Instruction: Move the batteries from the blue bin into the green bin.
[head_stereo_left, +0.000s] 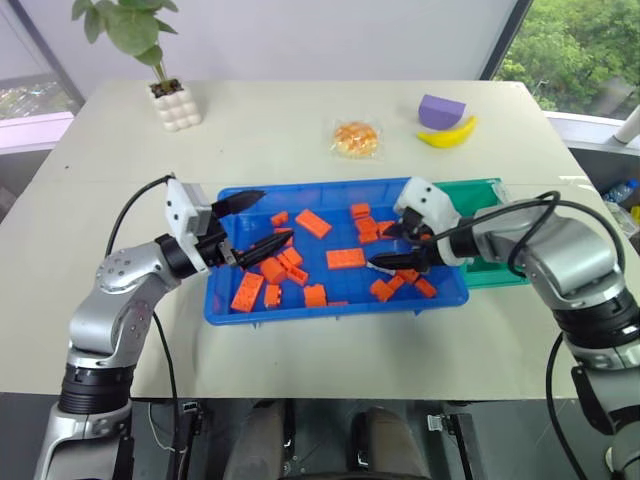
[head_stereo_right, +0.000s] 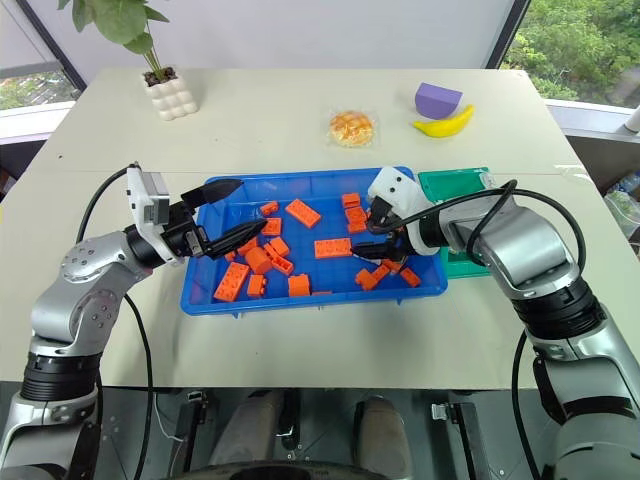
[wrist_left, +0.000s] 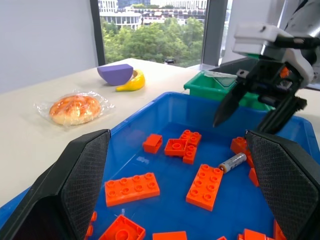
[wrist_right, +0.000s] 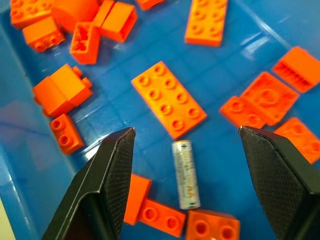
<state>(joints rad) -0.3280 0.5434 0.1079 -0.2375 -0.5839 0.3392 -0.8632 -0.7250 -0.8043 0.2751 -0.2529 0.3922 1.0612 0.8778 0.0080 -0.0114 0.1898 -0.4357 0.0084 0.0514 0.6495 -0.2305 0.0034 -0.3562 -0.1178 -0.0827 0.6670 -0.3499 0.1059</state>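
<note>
The right arm (head_stereo_left: 540, 250) hides much of the green bin (head_stereo_left: 475, 192); its contents cannot be told; the plant (head_stereo_left: 130, 25) is cut off by the top edge; a bottle (head_stereo_left: 622, 190) is cut by the right edge.

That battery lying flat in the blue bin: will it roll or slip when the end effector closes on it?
The battery is a smooth metal cylinder lying on its side on the blue bin, so a nudge probably rolls it. It looks rigid and likely slippery. The right end effector is open above it.
</note>
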